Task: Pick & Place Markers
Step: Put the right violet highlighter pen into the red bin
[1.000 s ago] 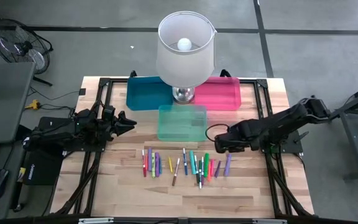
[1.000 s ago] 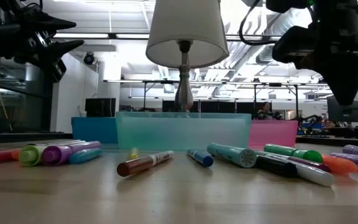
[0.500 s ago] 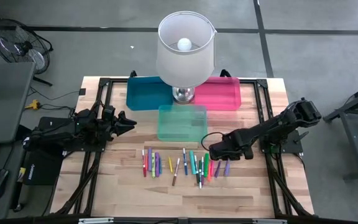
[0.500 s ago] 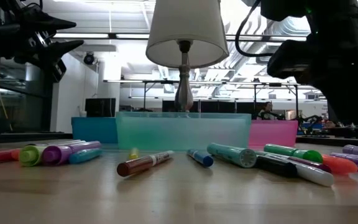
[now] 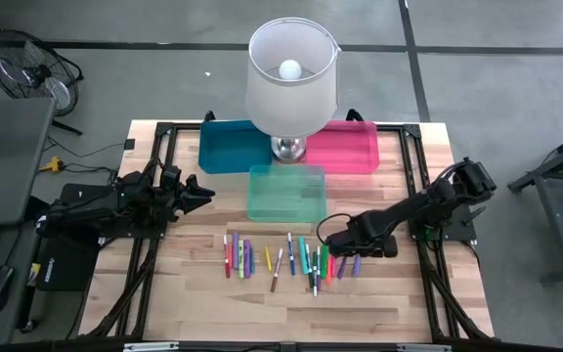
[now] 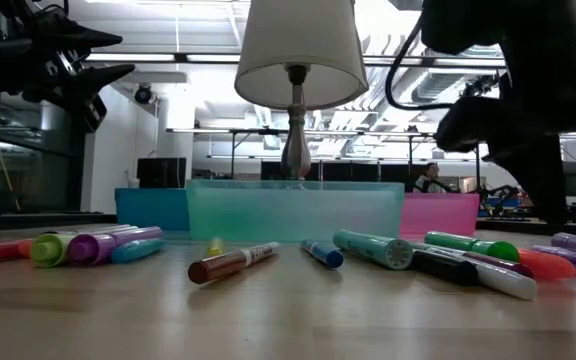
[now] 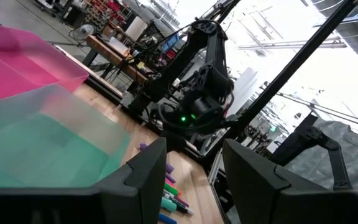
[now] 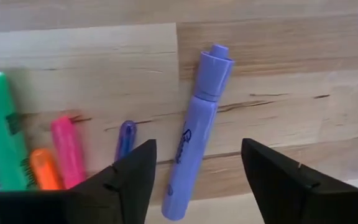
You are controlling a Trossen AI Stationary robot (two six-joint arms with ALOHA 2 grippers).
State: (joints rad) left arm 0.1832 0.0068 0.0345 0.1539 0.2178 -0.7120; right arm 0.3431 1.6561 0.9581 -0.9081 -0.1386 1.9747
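Wooden desk in a workshop, sorting barely begun.
Right gripper (image 8: 194, 177) hovers with its fingers spread wide and empty over a purple marker (image 8: 196, 130); left gripper (image 5: 203, 193) waits at the desk's left edge, partly open, holding nothing. All markers (image 5: 291, 257) lie on the desk (image 5: 418, 303); the green bin (image 5: 286, 193), blue bin (image 5: 225, 147) and pink bin (image 5: 350, 147) show none inside, with a lamp (image 5: 291, 73) between them.

Bare tabletop (image 5: 399, 293) lies in front of the marker row (image 5: 291, 258). Behind it, the teal bin (image 5: 286, 193) and lamp (image 5: 292, 76) block the centre.
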